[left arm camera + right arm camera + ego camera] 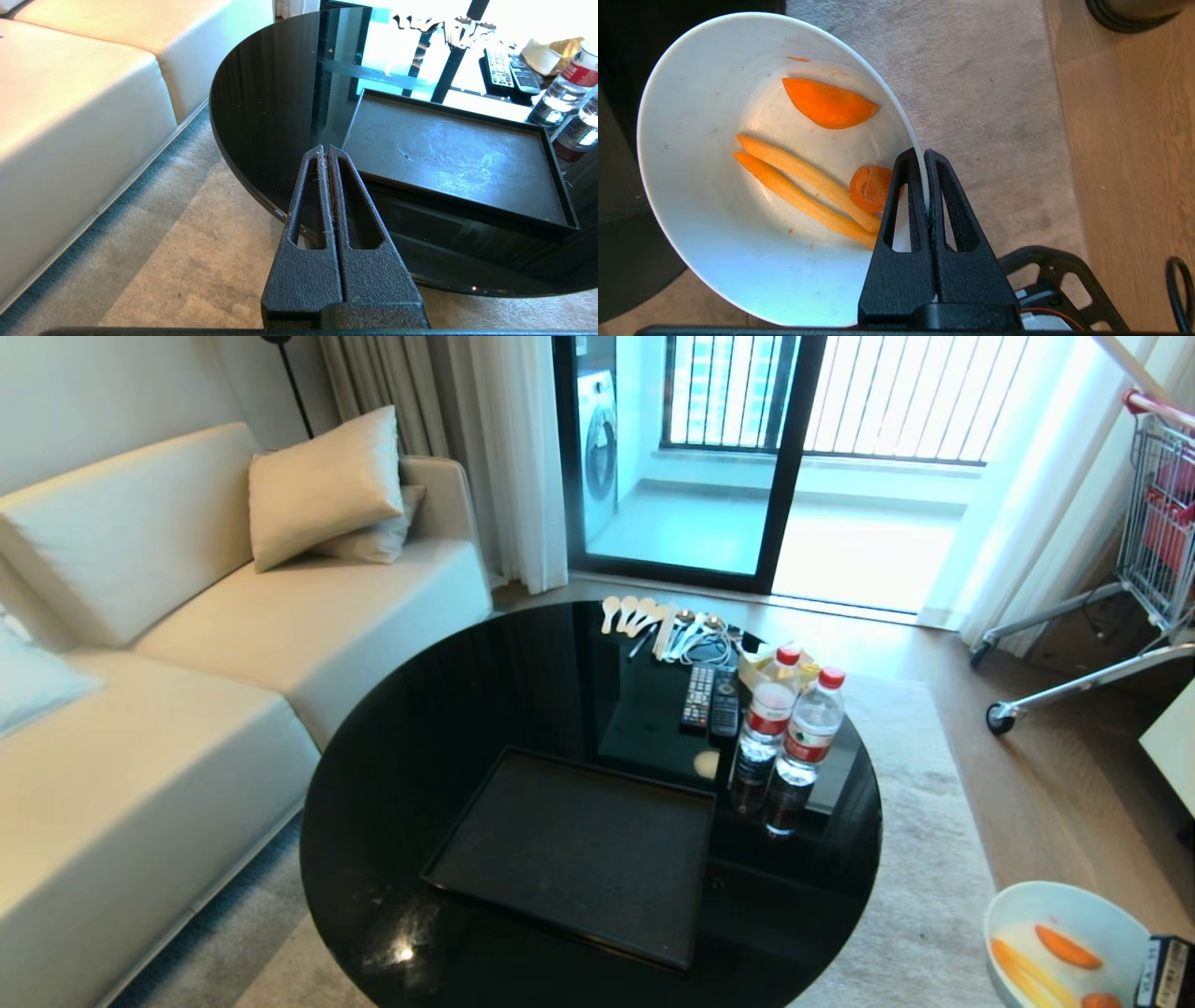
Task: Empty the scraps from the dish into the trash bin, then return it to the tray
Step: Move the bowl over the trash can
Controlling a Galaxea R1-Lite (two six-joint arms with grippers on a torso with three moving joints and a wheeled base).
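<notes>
The right gripper [924,156] pinches the rim of the dish [714,140], one finger inside the wall and one outside, its jaws closed tight on the thin white edge. The dish hangs off the worktop [439,728], over the pale rug [980,84] beside the wooden floor, and the scraps [826,105] lie in its bottom: an orange wedge, two yellow strips and a round orange slice just beside the inner finger. In the head view the dish [1064,915] shows only at the lower right corner, well apart from the tray [579,859], which sits bare on the round black worktop near two water bottles [789,737] and a pair of remotes [709,700]. The right wrist view alone shows the grip on the rim. The left wrist view alone shows the left gripper [327,151], its fingers pressed together on nothing, hanging over the rug at the worktop's near edge, facing the tray [458,158] and a cream sofa [84,102].
</notes>
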